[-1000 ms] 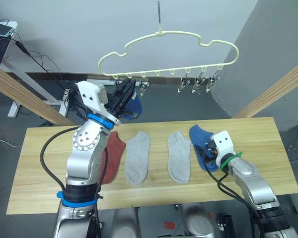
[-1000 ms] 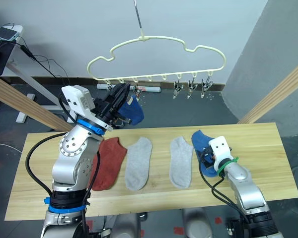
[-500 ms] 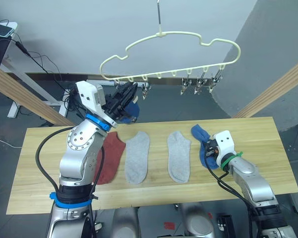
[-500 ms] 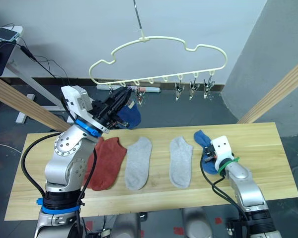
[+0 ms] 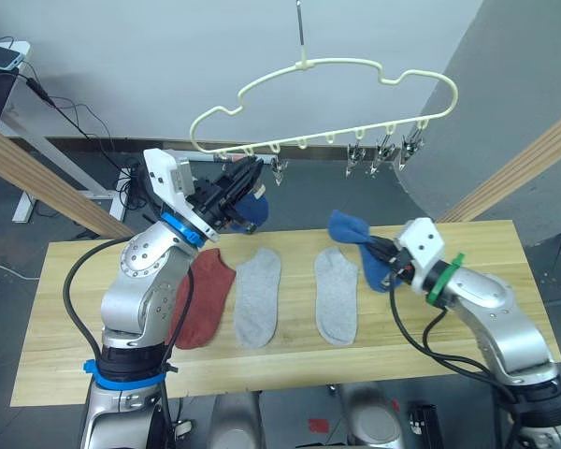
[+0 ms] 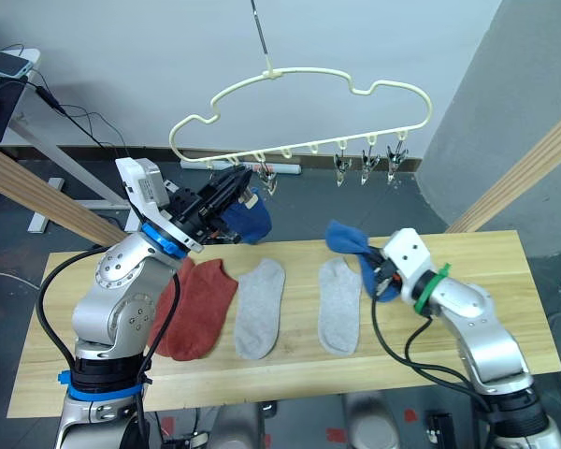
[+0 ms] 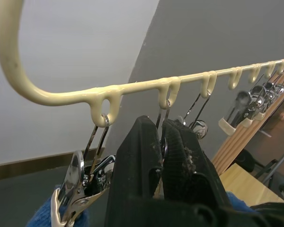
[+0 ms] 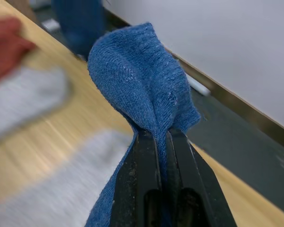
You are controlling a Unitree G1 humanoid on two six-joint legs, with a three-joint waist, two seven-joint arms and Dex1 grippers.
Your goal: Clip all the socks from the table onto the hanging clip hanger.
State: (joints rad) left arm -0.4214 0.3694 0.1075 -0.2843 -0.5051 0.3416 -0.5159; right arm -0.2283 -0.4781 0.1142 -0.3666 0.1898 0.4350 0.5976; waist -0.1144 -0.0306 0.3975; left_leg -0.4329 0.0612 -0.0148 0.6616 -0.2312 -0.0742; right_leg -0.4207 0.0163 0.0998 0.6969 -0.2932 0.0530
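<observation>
Hanging limp at frame centre, the soft blue sock [image 5: 355, 243] was pinched at its fold by the closed right gripper [image 8: 162, 137], likely light and best clipped by its cuff.

I see the cream clip hanger [image 5: 327, 94] hanging on its hook above the pale wood tabletop [image 5: 505, 257], tilted so its left end sits lower, with one blue sock [image 5: 252, 208] hanging from a clip at that end, where my left claw [image 5: 246, 180] is raised. On the tabletop two rust-red socks [image 5: 204, 297] and two light grey socks [image 5: 259, 296] [image 5: 336, 293] lie flat, side by side. My right claw [image 5: 379, 265] pinches the second blue sock [image 5: 355, 241], lifted clear of the wood, its loose end drooping.
</observation>
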